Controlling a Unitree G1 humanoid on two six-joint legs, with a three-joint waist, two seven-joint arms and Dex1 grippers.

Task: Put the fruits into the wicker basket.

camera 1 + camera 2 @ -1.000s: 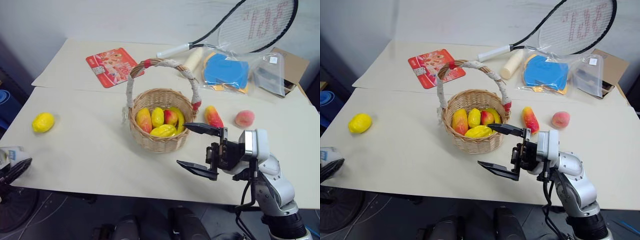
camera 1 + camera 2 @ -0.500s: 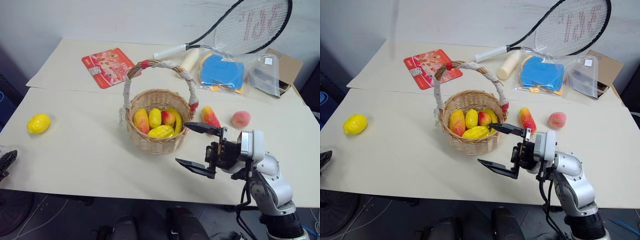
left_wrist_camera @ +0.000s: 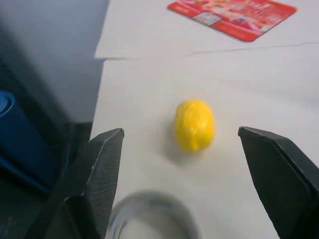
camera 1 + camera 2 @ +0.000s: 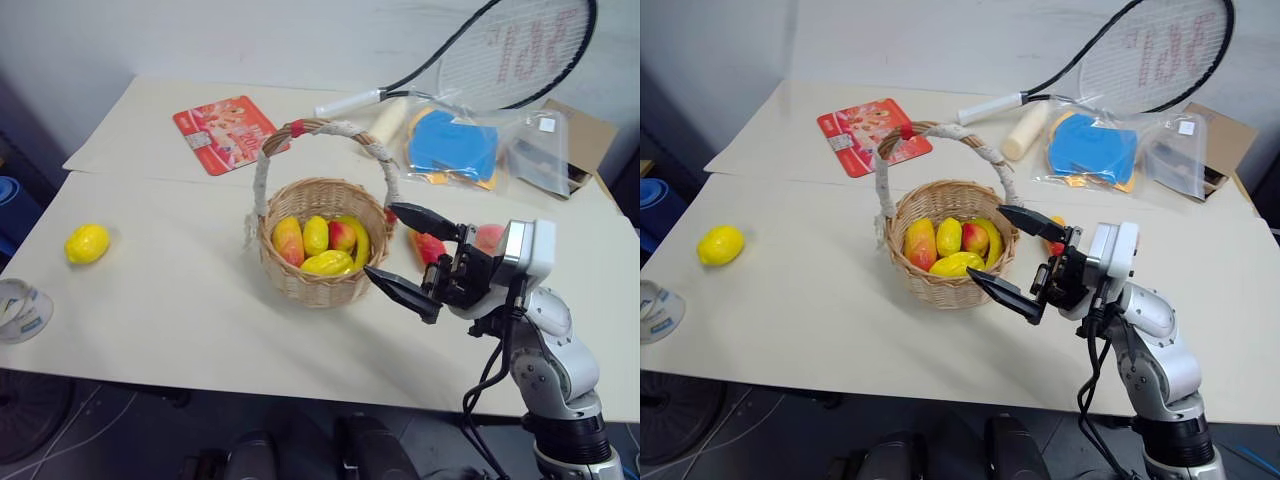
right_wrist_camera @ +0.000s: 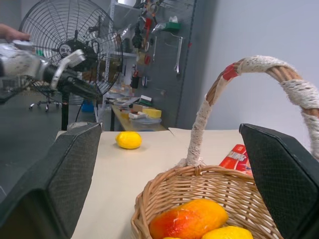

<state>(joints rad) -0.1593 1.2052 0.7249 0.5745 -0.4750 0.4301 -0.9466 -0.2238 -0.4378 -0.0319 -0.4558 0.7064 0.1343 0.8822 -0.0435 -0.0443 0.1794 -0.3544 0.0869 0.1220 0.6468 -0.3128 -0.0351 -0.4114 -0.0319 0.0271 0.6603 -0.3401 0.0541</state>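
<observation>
Five fruits sit in the wicker basket (image 4: 320,245) as far as I can count: two red-and-yellow mango-ish ones, two yellow ones and a banana curled along the far-right wall. Three more are loose on the table (image 4: 180,300): one yellow lemon (image 4: 87,243) way off to my left, plus one mango (image 4: 428,246) and one peach (image 4: 487,238) just right of the basket, both half hidden behind my right gripper (image 4: 408,256). One basket, sitting mid-table with its arched handle running left to right. Compared with a second ago, the right gripper has come up and in a little, so it now hangs right beside the basket's right wall; jaws spread wide, nothing in them. From the left wrist view, the left gripper (image 3: 194,164) is gaping too and empty, lined up with the lemon between its fingers (image 3: 102,164) but well short of it. Lemon's long axis points roughly away from me, toward the red card (image 4: 224,133). A grey tape roll (image 4: 20,310) sits at the table's near left edge.
</observation>
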